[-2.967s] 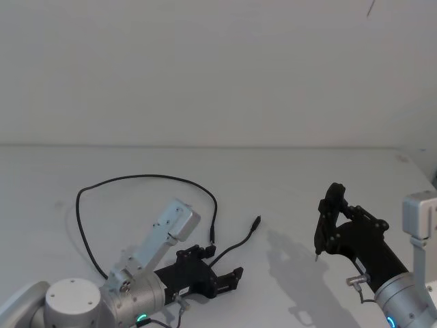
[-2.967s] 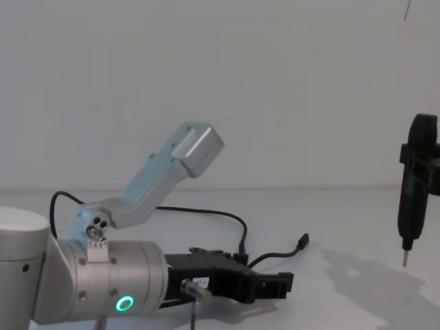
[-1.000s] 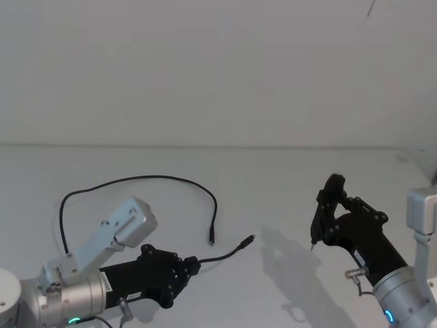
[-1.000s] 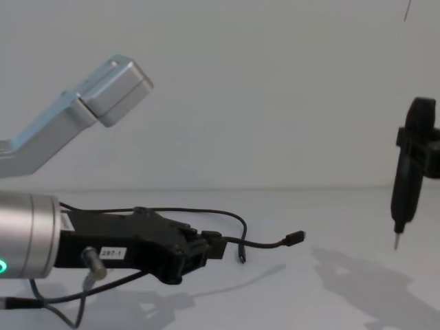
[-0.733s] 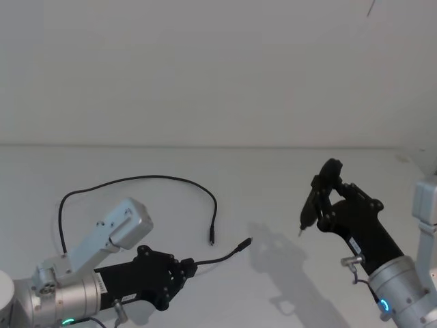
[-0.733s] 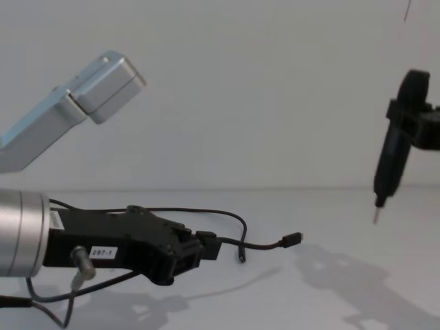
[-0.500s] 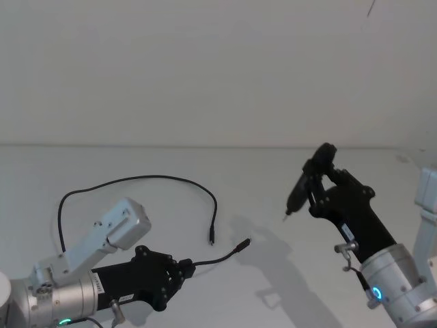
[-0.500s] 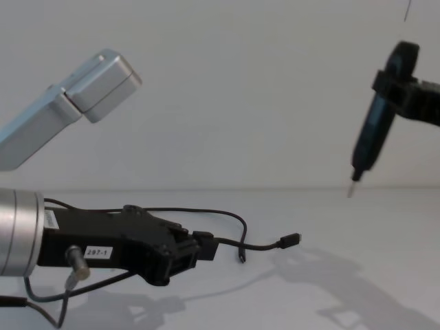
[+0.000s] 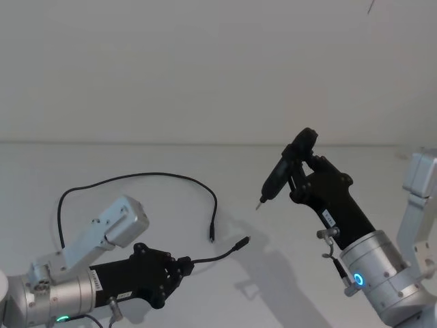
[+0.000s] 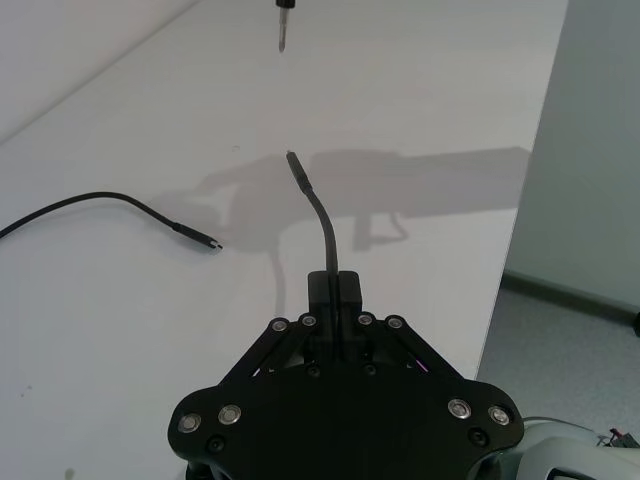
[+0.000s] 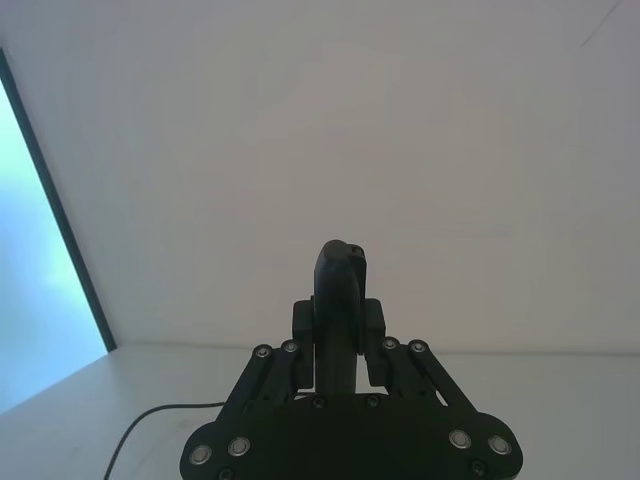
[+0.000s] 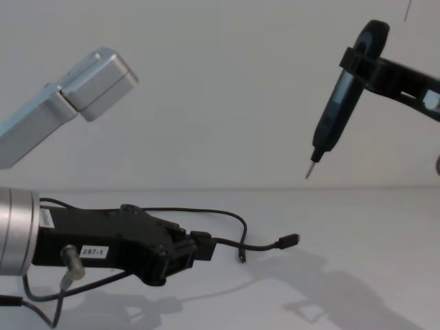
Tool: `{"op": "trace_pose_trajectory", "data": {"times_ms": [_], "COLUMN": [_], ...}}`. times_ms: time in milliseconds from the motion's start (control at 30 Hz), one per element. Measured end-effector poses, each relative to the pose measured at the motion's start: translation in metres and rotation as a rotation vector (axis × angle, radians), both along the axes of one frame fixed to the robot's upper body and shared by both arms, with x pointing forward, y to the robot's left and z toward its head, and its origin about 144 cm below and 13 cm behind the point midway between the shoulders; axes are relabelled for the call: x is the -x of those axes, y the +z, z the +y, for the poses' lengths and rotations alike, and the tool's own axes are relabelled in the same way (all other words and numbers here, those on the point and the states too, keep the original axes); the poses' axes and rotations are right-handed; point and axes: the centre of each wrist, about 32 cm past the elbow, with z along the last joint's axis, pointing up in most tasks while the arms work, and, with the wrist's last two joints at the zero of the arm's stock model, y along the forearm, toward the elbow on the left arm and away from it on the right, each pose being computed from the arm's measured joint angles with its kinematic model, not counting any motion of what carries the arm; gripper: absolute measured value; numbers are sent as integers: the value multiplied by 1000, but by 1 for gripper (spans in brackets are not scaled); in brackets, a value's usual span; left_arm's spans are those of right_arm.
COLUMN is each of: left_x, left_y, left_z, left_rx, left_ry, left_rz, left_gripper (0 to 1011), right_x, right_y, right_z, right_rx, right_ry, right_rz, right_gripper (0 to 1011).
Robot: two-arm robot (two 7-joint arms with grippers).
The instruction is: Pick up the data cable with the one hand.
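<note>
– Counting up, what do you get?

– One data cable, thin and black, with two small plugs. Two grippers, one white table, and one pen-shaped tool with a pale tip.

– Where is the cable?

– Most of it lies in a wide loop on the table. The left gripper, low at the near left and carrying the "297-1" label, has its jaws closed narrow on the cord a little way back from one end. In the left wrist view the cord comes out from between the fingertips. It arcs up to the held-end plug, which is clear of the surface with its shadow below it. The free plug rests on the table just beside that raised stretch.

– And the right side?

– The right gripper is up in the air, well apart from the cable. Its fingers are clamped on the pen-shaped tool, whose tip points down and toward the left.

– What differs from earlier?

– Three seconds ago the left gripper's jaws were spread over the cord, which lay flat. Now they are closed on it and the arm has drawn back to the left, taking the far bend of the loop with it. Over the last half second the left gripper has barely shifted. The right gripper has climbed and swung toward the middle, so in the chest view the tool tip sits higher and farther left.
</note>
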Motion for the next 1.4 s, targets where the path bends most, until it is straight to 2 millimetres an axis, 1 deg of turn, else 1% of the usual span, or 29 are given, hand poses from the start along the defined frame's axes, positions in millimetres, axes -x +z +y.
{"op": "trace_pose_trajectory", "data": {"times_ms": [400, 833, 1400], "left_x": [0, 0, 0], "left_y": [0, 1, 1], "left_z": [1, 1, 1], "left_rx": [-1, -2, -2], "left_ry": [-1, -2, -2], "left_rz": [0, -1, -1], "left_gripper": [41, 41, 41], "right_x": [0, 0, -5], "right_y": [-8, -21, -31], "right_z": [3, -2, -6], "right_rx": [31, 74, 97], "right_ry": [37, 44, 41], "right_rz": [14, 35, 49], "right_gripper": [279, 279, 279]}}
